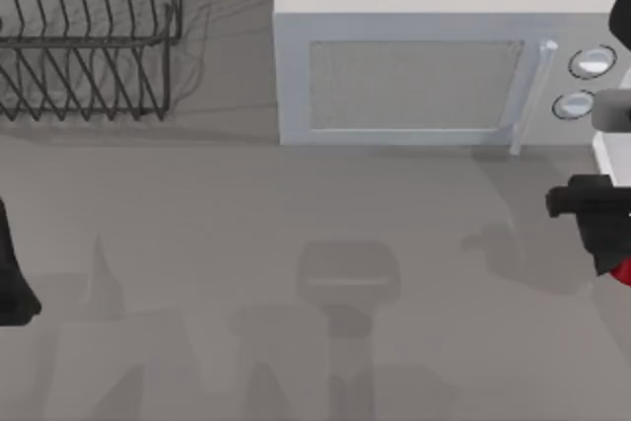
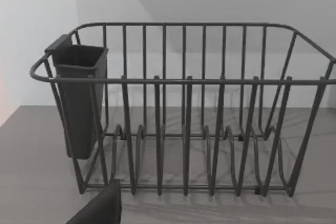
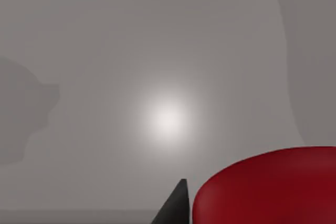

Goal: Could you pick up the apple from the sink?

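Half the apple (image 1: 621, 271) is cut off, tucked under the right gripper (image 1: 601, 248) below the microwave (image 1: 434, 56) (finger grip indiscernible). Left gripper (image 1: 12, 288) parked, fingers unclear. No legible writing.

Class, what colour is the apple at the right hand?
Glossy bright red; the apple shows best in the right wrist view, beside the right hand.
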### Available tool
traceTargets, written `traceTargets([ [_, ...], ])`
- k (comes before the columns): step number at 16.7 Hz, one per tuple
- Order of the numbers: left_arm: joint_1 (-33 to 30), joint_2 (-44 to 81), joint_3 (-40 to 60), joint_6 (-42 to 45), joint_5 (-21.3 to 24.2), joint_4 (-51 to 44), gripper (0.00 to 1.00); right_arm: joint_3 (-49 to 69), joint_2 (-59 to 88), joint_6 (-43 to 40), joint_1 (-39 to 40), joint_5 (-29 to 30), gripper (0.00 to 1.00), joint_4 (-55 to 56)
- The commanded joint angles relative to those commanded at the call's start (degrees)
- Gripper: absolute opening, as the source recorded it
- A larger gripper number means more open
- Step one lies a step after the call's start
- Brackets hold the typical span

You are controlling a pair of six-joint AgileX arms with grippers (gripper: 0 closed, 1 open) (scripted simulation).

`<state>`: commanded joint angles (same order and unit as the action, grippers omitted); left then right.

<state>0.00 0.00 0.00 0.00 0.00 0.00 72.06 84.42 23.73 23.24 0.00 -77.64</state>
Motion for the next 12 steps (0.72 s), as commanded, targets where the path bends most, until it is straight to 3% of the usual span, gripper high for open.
traceTargets([
  [6, 0.0, 0.0, 0.0, 0.0, 0.0, 0.0, 1.00, -2.1, 0.6, 0.0, -0.2, -0.1, 0.00, 2.1],
  [12, 0.0, 0.0, 0.0, 0.0, 0.0, 0.0, 1.00, -15.2, 3.5, 0.3, 0.1, 0.0, 0.00, 19.7],
])
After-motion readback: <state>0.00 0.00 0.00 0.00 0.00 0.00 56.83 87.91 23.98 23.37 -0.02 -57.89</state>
